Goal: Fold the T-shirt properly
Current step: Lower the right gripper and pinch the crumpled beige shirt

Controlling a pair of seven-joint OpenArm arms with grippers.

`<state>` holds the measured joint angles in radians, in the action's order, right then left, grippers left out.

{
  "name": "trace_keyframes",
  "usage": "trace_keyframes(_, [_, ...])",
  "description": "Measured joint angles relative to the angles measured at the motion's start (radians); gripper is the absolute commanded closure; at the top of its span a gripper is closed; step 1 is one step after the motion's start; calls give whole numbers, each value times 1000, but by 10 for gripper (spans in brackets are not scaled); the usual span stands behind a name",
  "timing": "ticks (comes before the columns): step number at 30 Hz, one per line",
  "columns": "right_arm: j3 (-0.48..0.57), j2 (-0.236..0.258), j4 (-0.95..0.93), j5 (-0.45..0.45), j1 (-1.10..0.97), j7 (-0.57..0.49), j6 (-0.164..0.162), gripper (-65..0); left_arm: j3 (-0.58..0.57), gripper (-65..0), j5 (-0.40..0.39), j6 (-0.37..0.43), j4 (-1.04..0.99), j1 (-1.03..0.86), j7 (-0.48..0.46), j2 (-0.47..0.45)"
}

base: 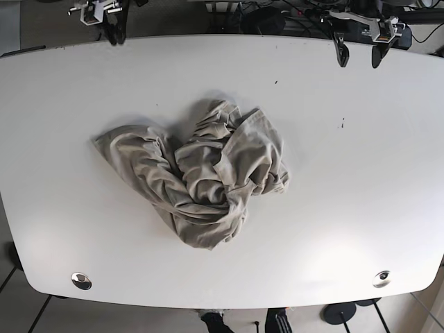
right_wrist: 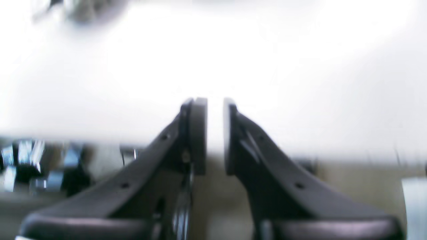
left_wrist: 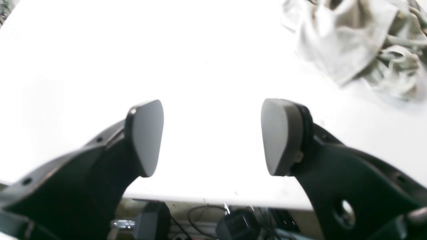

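Note:
The beige-grey T-shirt [base: 201, 177] lies crumpled in a heap at the middle of the white table [base: 361, 173]. In the left wrist view it shows at the upper right as the T-shirt [left_wrist: 353, 43], well away from the fingers. My left gripper [base: 357, 55] hovers at the table's far right edge. It is the left gripper [left_wrist: 212, 136] with pads wide apart and nothing between them. My right gripper [base: 116, 31] sits at the far left edge. There the right gripper [right_wrist: 215, 133] has its fingers almost together, only a thin gap, holding nothing.
Two round metal discs [base: 81, 280] [base: 381, 279] sit near the table's front corners. Cables and dark equipment [left_wrist: 233, 223] lie beyond the far edge under the left gripper. A few small dark specks [base: 342, 125] mark the tabletop right of the shirt.

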<state>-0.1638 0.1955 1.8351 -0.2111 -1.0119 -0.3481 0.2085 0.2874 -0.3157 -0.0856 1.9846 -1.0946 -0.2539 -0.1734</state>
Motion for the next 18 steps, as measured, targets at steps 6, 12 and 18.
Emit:
trace_keyframes(6, [39, 3, 1, 4, 224, 37, 16, -100, -2, -426, 2, -1, -13, 122, -1, 0])
trace_keyframes(12, [200, 2, 0, 20, 438, 236, 114, -417, -2, -428, 3, 0, -21, 202, 92, 1])
trace_keyframes(18, [418, 24, -9, 21, 628, 480, 131, -518, -1, -422, 3, -1, -26, 241, 155, 1])
